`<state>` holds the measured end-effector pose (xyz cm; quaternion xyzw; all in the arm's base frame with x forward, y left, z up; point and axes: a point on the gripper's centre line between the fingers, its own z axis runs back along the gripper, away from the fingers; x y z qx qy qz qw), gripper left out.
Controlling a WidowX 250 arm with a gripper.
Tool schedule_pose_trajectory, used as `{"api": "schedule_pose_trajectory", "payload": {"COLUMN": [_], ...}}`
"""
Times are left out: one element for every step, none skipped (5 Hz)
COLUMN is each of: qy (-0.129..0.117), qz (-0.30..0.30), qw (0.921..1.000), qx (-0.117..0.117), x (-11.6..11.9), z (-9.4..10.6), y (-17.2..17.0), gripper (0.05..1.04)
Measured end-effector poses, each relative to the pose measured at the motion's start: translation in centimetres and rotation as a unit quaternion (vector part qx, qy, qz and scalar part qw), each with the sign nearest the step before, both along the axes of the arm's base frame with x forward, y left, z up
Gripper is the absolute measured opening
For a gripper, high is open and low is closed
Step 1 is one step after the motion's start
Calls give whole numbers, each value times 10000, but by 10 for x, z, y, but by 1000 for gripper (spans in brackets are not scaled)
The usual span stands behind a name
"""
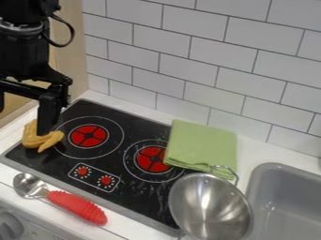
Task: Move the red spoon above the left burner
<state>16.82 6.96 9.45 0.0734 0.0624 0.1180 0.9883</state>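
The light reaching me is soft and fairly bright, spreading evenly over the pale wall tiles (191,70) and the white counter (254,151), while my own pincer (22,122) stays in deep black with little shading. White glints sit on the steel bowl (210,204) and the spoon's (78,206) metal scoop, and gentle shade lies inside the sink (276,183); I cannot tell where the lamp or window is.

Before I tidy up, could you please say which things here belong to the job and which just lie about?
For the job:
- metal spoon with red handle
- round red left burner

Just lying about:
- folded green cloth
- round metal pan
- curved yellowish-tan object
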Motion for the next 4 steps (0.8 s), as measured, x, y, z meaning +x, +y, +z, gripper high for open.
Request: {"api": "schedule_pose_trajectory", "payload": {"qy": [216,60,-240,-376], "qz": [-55,-1148,-2397,-3659], "qw": [9997,9933,9704,9296], "qx": [-65,-132,-184,-218], "x": [-11,-4,-1,-1], "z": [-9,-15,-25,-34], "y": [-3,-1,-4,-20], "gripper": [999,999,999,999]}}
